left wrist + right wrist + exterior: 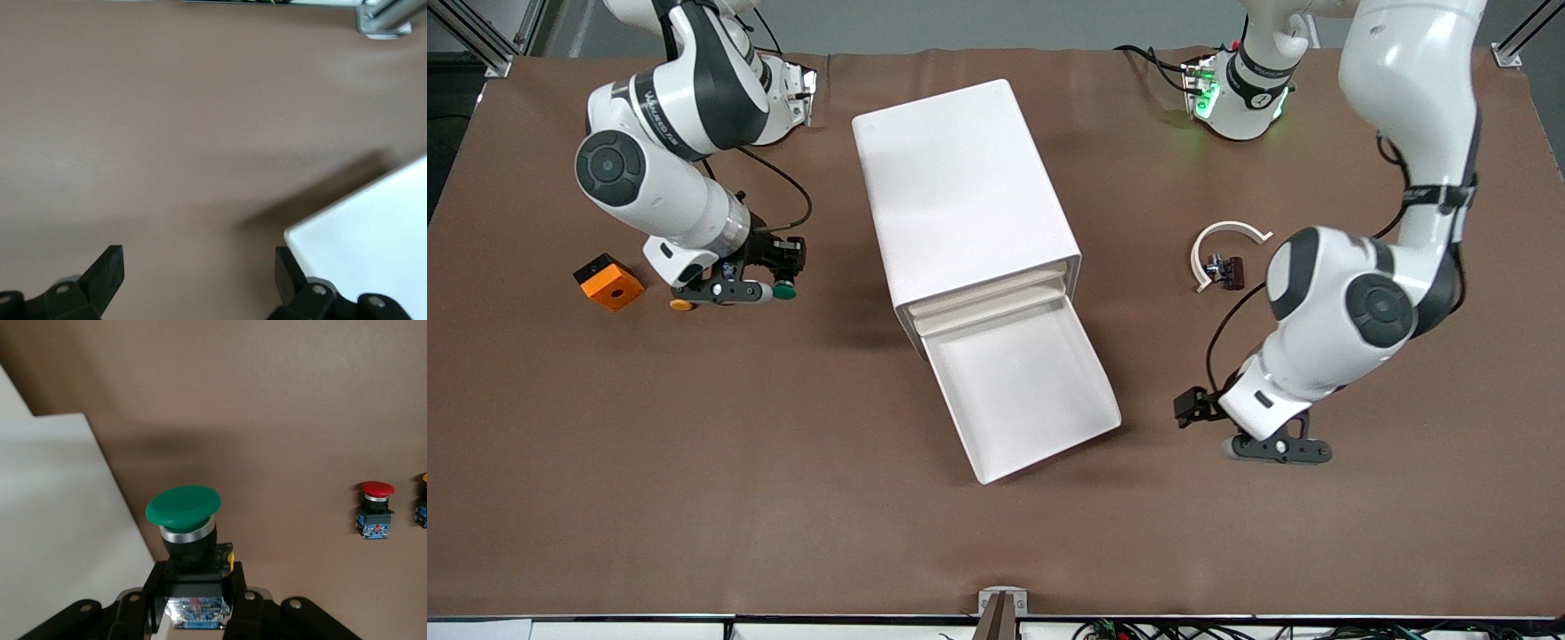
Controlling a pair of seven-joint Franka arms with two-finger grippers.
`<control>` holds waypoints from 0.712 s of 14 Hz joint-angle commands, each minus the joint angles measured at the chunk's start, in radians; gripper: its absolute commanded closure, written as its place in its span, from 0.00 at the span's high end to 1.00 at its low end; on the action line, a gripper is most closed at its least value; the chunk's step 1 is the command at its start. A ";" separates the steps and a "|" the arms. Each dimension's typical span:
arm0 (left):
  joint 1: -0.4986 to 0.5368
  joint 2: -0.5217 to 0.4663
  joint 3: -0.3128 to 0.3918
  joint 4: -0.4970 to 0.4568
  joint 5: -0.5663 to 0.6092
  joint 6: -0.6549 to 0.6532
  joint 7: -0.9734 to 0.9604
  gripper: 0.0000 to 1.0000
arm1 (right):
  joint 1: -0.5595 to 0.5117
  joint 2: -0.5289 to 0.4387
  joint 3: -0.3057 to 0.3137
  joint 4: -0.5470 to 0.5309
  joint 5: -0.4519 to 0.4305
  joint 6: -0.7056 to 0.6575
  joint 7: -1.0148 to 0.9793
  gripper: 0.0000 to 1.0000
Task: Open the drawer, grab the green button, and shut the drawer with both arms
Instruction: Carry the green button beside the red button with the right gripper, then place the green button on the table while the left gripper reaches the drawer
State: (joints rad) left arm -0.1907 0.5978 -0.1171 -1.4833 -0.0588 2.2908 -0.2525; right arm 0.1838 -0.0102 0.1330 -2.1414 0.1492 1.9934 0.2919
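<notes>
The white cabinet [960, 187] stands mid-table. Its lowest drawer [1023, 391] is pulled out toward the front camera, and its floor shows bare. My right gripper [769, 292] is over the table between an orange block and the cabinet. It is shut on the green-capped button [784, 289]. In the right wrist view the fingers [160, 580] clamp the button's dark body, with the green cap [183, 505] upright above them. My left gripper [1276, 449] is open and empty beside the drawer's front corner, at the left arm's end. The left wrist view shows its gripper [197, 260] and that corner [373, 227].
An orange block with a hole [608, 281] lies at the right arm's end. A red-capped button [375, 510] and a yellow-capped one [423, 500] stand on the table in the right wrist view. A white curved piece [1199, 258] with a small dark part [1224, 269] lies near the left arm.
</notes>
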 commanded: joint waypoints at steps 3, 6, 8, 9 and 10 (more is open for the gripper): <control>-0.029 0.103 0.001 0.046 -0.010 0.181 -0.201 1.00 | -0.018 -0.080 0.011 -0.244 -0.002 0.168 -0.028 0.00; -0.064 0.152 0.004 0.058 -0.009 0.271 -0.342 0.67 | -0.037 -0.079 0.011 -0.339 -0.002 0.269 -0.026 0.00; -0.084 0.200 0.004 0.093 -0.009 0.291 -0.390 0.43 | -0.037 -0.079 0.011 -0.399 -0.002 0.339 -0.027 0.00; -0.095 0.220 0.005 0.103 -0.009 0.305 -0.404 0.42 | -0.040 -0.077 0.011 -0.435 -0.002 0.390 -0.031 0.00; -0.110 0.233 0.007 0.103 -0.009 0.334 -0.416 0.34 | -0.047 -0.073 0.011 -0.468 -0.003 0.434 -0.042 0.00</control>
State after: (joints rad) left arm -0.2744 0.7776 -0.1179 -1.4318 -0.0588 2.5859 -0.6370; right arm 0.1640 -0.0485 0.1331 -2.5266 0.1492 2.3544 0.2765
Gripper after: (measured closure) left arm 0.366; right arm 0.586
